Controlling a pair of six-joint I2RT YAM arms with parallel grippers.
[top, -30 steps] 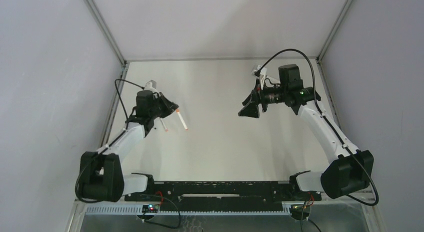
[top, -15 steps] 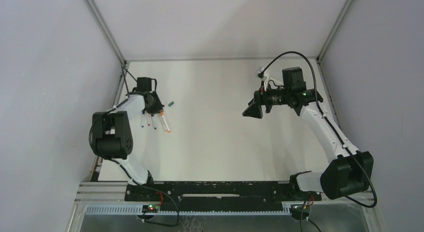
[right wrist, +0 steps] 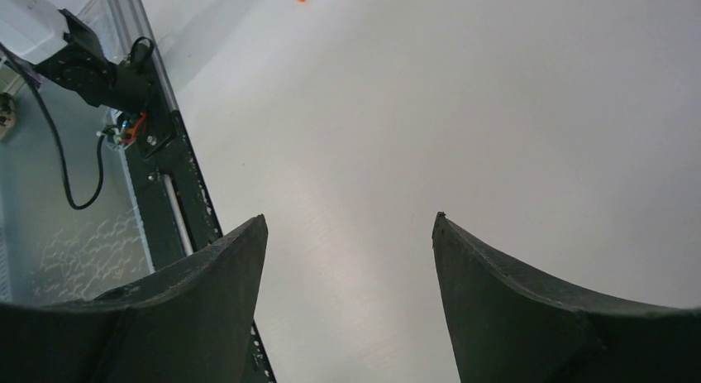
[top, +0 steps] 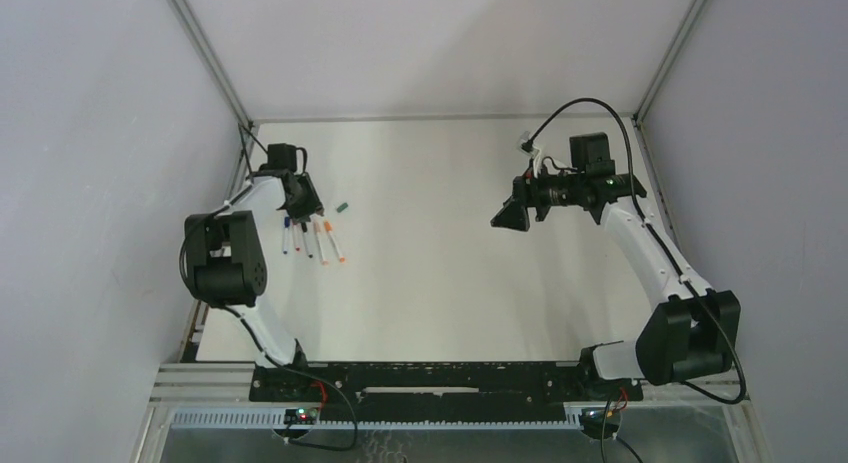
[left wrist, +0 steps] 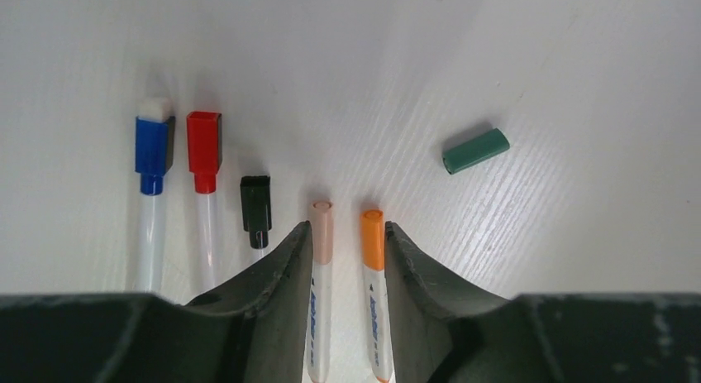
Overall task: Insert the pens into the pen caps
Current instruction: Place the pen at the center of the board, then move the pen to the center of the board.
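Observation:
Several white-barrelled pens lie side by side at the table's far left. In the left wrist view they wear a blue cap, a red cap, a black cap, a pinkish cap and an orange cap. A loose green cap lies to their right. My left gripper is open low over the table, its fingers flanking the pinkish and orange pens with gaps showing. My right gripper hangs open and empty above the right side.
The table's left edge rail runs close beside the pens. A black mounting rail crosses the near edge and shows in the right wrist view. Enclosure walls stand on both sides and at the back.
My left arm swung to the far left with the orange-capped pen, laid it down beside the others, and its jaws opened. The right arm barely shifted.

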